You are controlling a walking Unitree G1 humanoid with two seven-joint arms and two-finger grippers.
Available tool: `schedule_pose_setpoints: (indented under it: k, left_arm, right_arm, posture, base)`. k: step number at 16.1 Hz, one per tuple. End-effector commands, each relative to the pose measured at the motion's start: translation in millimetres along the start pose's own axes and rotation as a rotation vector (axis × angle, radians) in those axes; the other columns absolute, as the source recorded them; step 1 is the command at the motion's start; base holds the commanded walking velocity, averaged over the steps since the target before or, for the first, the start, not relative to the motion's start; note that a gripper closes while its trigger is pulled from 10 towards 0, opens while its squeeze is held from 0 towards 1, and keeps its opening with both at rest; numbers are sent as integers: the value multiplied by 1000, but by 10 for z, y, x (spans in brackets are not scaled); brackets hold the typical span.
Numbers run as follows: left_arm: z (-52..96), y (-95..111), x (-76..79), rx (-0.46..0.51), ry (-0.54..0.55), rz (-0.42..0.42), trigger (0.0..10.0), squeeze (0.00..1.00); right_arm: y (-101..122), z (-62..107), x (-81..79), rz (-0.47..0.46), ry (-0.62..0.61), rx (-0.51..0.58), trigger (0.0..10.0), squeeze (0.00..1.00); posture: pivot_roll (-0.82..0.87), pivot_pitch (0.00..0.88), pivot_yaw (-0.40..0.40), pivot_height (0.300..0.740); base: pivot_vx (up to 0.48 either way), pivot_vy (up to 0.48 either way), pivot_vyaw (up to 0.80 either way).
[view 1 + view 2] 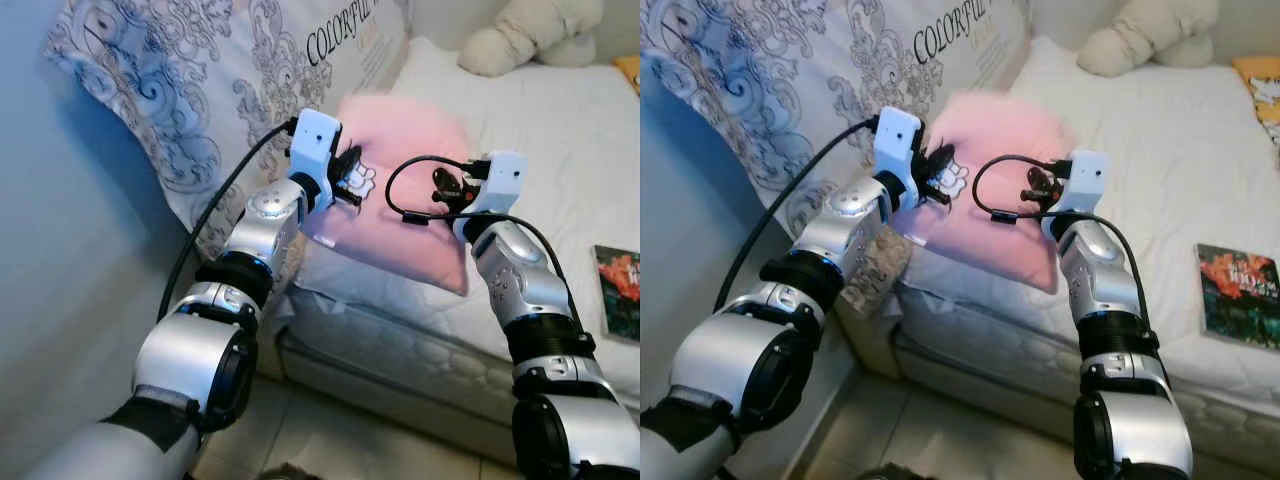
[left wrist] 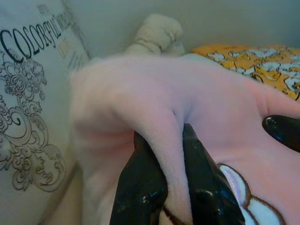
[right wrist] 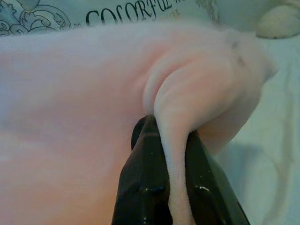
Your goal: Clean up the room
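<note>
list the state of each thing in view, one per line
pink pillow: lifted over the bed edge, pinched by both pincers
left pincer: shut on a fold of the pink pillow
right pincer: shut on another fold
patterned pillow: propped against the wall
book: closed, flat on the bed
plush toy: lying near the bed's far end

A low bed with a white sheet and quilted grey mattress edge (image 1: 420, 350) fills the room's corner. Beside the bed's near end rises a plain pale blue-grey wall (image 1: 60, 260), and below the mattress edge lies a light tiled floor (image 1: 330, 435). Soft, even light falls across the sheet.
</note>
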State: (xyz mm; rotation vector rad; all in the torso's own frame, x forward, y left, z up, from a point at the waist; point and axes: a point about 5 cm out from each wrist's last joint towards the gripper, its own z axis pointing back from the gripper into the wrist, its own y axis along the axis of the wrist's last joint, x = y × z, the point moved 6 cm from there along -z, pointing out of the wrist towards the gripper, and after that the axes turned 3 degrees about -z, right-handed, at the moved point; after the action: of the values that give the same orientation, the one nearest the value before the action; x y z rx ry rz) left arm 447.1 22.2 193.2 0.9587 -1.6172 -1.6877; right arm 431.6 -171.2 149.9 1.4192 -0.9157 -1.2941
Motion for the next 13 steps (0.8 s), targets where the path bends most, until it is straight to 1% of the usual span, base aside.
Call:
schedule_pose_setpoints:
  k: [1, 7, 10, 11, 13]
  left_arm:
    - [11, 117, -125, 39, 44, -12, 10000, 0]
    - [-3, 86, -75, 26, 27, -13, 10000, 0]
    - [-24, 66, -16, 20, 21, -3, 10000, 0]
    - [-35, 47, 6, 13, 25, 2, 10000, 0]
    - [-60, -11, 40, -12, 50, 13, 10000, 0]
  right_arm:
    - [46, 19, 109, 17, -44, 12, 10000, 0]
    - [7, 51, 140, 20, -56, 7, 10000, 0]
    - [9, 79, 223, 26, -81, 4, 10000, 0]
    - [-4, 72, 229, 44, -74, -12, 10000, 0]
    - [-73, -1, 241, 100, -53, -85, 10000, 0]
  posture:
    - [-13, 0, 75, 740]
    - [-22, 0, 82, 740]
    - [-25, 0, 79, 740]
    - [-26, 0, 77, 740]
    - [-17, 0, 61, 740]
  base:
    - [480, 0, 0]
    - [480, 0, 0]
    - [480, 0, 0]
    - [480, 0, 0]
    - [480, 0, 0]
